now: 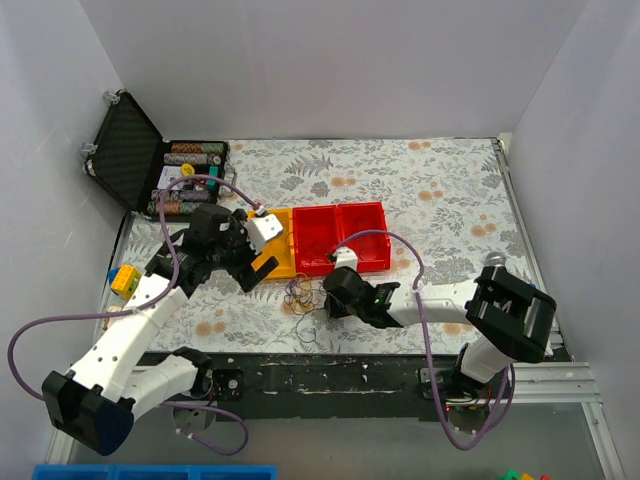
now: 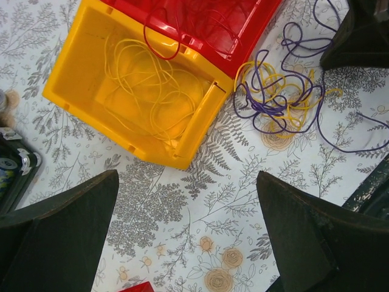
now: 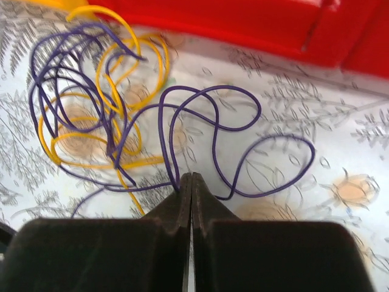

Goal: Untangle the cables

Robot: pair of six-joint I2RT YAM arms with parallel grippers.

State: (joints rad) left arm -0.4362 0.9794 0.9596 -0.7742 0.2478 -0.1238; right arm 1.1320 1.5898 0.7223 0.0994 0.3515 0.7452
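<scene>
Looking down from the top camera, the cables (image 1: 305, 296) lie as a small knot on the worktop (image 1: 450, 190) at centre frame, just below the yellow bin (image 1: 288, 245) and the red bin (image 1: 357, 232). The left end effector (image 1: 250, 268) hangs over the yellow bin's lower edge, and the right end effector (image 1: 335, 300) sits low at the knot's right side. In the left wrist view, the fingers (image 2: 67, 231) stand wide apart at the bottom corners with nothing between them. Yellow loops (image 2: 152, 85) already lie inside the yellow bin and red loops (image 2: 200, 24) in the red one, while the purple-and-yellow tangle sits at upper right, just beside the bin's corner. In the right wrist view, the fingers are pressed together at bottom centre, pinching a purple strand (image 3: 259, 111) that loops off to the right and also runs into the tangle at upper left. The step in hand looks like drawing one purple wire free. The next move probably calls for a slow pull away from the knot, perhaps with the left end effector pinning the rest so the bundle does not drag along.
</scene>
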